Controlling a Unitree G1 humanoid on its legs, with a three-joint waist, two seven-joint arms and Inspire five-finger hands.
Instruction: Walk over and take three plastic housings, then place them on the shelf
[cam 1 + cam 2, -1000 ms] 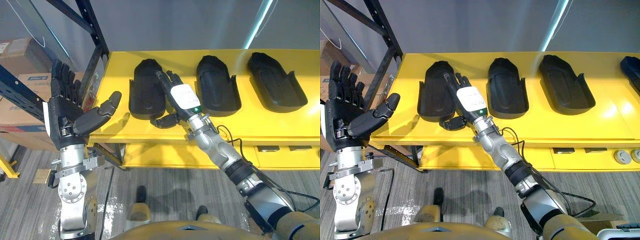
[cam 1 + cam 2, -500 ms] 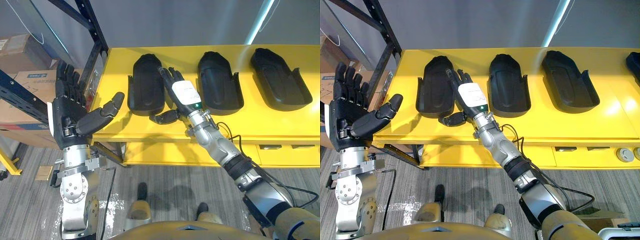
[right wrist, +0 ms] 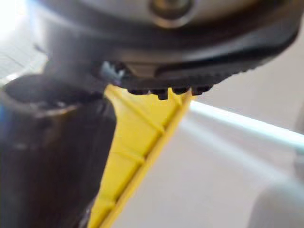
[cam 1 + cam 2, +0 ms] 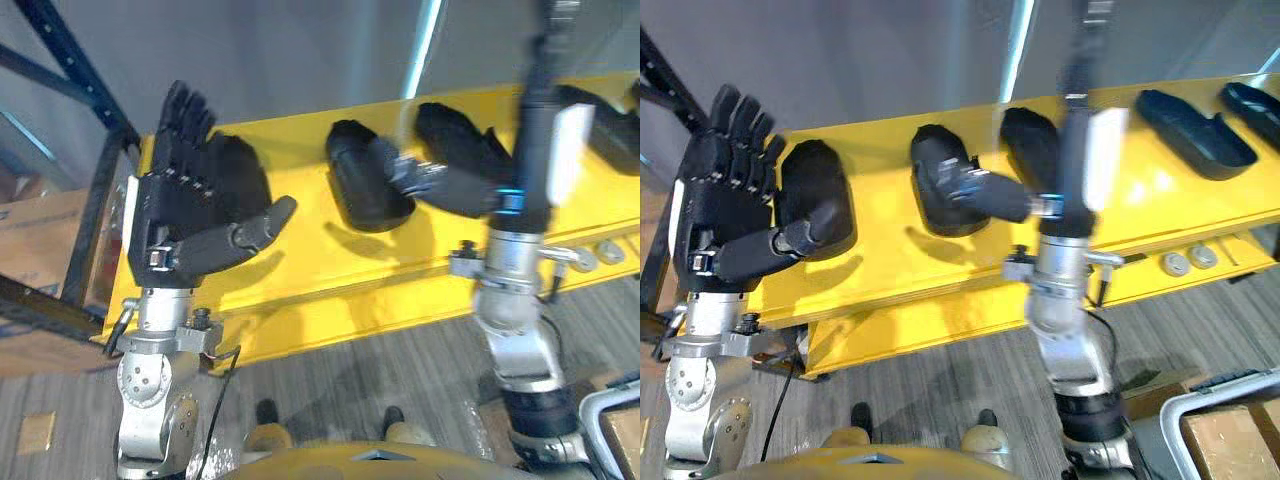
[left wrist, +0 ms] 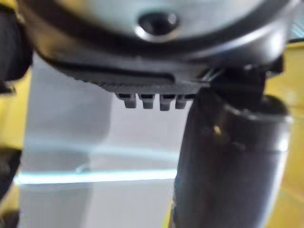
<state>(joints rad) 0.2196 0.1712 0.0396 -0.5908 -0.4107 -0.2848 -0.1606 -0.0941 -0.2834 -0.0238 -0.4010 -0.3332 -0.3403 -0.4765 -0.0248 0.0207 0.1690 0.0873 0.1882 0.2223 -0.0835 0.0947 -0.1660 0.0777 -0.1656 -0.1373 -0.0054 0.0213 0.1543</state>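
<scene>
Holding nothing, left hand spread wide, right hand straight-fingered, both up in front of black housings lying on yellow table.

Yellow shelf has a row of black plastic housings lying flat on top. The end housing sits right behind the left hand, partly hidden. The middle housing lies between both hands, by the right hand thumb. A third housing is behind that hand, and two far housings lie well past it.
</scene>
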